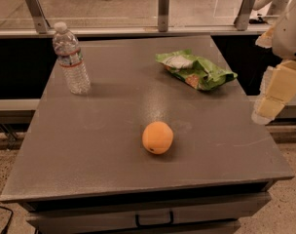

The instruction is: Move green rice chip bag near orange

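Claw [270, 101] beside table [104, 135] edge, apart from green rice chip bag [196, 70]

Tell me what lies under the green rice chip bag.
The green rice chip bag lies flat on the grey table; only tabletop shows around its edges. Anything beneath it is covered. The gripper hangs beyond the table's edge at the view's right, apart from the bag.

Dim warm light, soft shadow beside the orange [157, 137], end effector [270, 104] lit pale at right edge.

High view over table [101, 135], pincer [268, 107] right
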